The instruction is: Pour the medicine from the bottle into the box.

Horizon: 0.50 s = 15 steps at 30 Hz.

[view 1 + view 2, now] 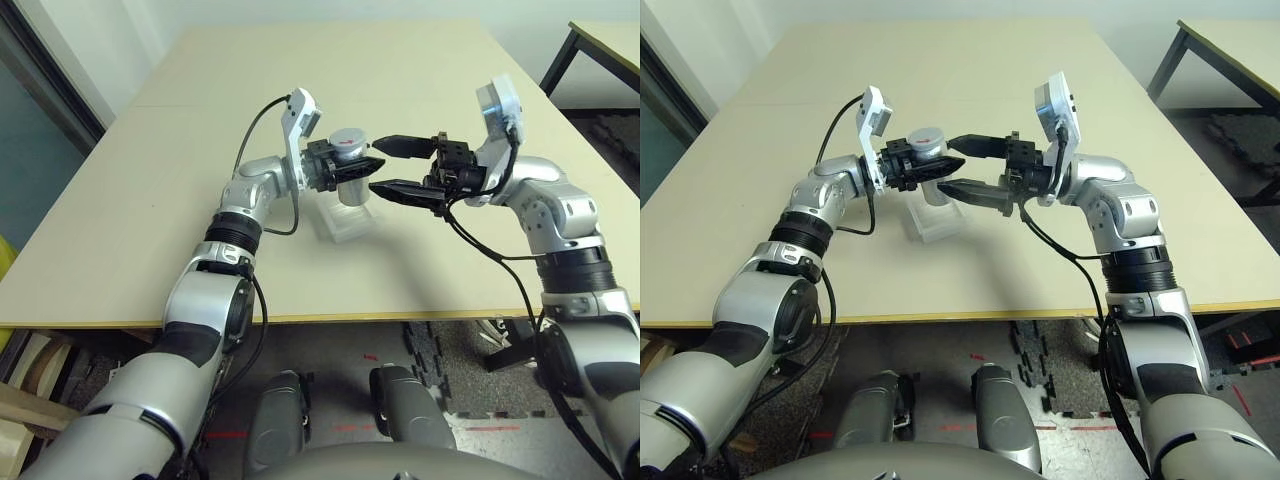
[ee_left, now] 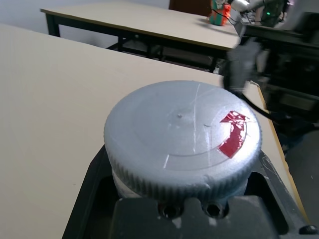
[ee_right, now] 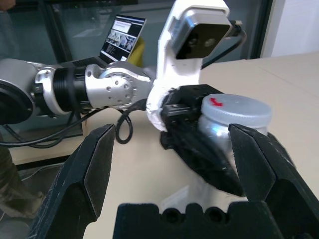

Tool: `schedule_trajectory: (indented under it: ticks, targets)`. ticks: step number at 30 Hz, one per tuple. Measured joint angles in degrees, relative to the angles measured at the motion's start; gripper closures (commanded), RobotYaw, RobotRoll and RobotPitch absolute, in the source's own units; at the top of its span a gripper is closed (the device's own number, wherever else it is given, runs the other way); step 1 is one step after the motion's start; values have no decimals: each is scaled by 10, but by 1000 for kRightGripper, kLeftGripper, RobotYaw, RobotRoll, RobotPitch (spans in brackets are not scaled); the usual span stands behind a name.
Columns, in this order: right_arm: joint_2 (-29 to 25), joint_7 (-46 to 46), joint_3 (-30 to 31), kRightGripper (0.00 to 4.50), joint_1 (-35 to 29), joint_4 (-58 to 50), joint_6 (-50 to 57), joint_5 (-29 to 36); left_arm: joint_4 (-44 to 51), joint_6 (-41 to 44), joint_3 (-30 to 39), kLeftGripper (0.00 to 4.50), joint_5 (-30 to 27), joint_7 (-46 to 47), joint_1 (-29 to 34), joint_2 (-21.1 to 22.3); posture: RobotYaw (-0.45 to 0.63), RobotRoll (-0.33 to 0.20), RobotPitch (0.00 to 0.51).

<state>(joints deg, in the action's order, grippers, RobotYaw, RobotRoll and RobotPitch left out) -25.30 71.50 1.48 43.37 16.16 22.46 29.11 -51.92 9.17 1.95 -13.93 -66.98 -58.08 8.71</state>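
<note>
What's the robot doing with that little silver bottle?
The left gripper is holding the bottle upright above the table, just over the clear box. The grey cap is on the bottle. The right gripper is wide open beside the bottle, not touching it, its fingers pointing at the cap. Nothing has been poured into the box yet.

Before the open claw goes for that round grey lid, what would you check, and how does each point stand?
1. Small silver-grey cylindrical bottle clamped in the left gripper: ok.
2. Bottle upright: ok.
3. Round grey screw cap on the bottle: ok, not yet unscrewed.
4. Right gripper open, level with the cap: ok.
5. Right gripper's fingers around the cap: not ok, short of it.
6. Shallow clear plastic box on the beige table below the bottle: ok.
</note>
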Motion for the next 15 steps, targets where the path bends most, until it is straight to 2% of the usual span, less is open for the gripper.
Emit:
schedule_trajectory:
  ticks: [15]
  targets:
    - [11, -9, 0, 0, 44, 84, -31, -35, 4, -19, -27, 1776, 8, -21, 11, 17, -271, 0, 44]
